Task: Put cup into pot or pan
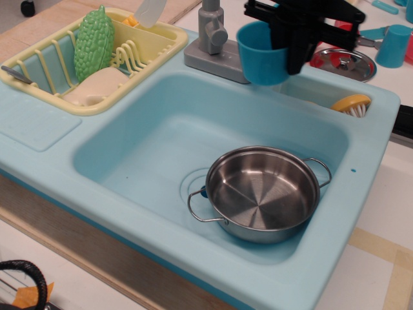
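The bright-blue cup [259, 55] hangs upright in the air over the sink's back edge, right of the grey faucet [211, 33]. My black gripper [289, 40] is shut on the cup's right rim and comes in from the top of the view. The shiny steel pot [261, 192] with two wire loop handles stands empty in the pale-blue sink basin [155, 142], below and a little toward the front of the cup.
A yellow dish rack [158, 40] with a green vegetable [93, 42] stands at the back left. A steel lid [345, 63], red cups [346, 32] and a smaller blue cup [393, 45] sit at the back right. A yellow brush [353, 104] lies in the small side compartment.
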Tool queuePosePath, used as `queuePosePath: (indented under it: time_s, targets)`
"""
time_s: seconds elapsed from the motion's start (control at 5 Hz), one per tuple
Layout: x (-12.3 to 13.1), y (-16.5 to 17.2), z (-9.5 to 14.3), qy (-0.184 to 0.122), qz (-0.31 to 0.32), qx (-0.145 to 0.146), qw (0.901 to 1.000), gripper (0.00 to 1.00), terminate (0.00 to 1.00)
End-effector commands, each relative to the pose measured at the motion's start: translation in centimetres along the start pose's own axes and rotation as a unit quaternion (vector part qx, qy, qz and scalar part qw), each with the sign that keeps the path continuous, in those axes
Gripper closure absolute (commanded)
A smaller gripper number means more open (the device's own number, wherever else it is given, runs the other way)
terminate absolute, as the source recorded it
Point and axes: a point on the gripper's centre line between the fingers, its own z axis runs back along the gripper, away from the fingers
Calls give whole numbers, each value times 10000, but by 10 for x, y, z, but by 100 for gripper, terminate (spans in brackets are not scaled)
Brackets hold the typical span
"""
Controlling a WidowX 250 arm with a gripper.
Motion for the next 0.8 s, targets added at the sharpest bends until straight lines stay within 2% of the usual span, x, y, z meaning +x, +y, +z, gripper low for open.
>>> queuePosePath:
  time_s: [0.0,0.2,0.4,0.6]
  targets:
    - [-33,-36,17,-296,674,-189,9971,100,0]
    - [-64,-44,11,-338,1060,-217,9936,100,0]
    - [-83,-43,4,-270,1278,-278,9910,100,0]
    - [-86,-36,1,-209,1214,-335,9918,100,0]
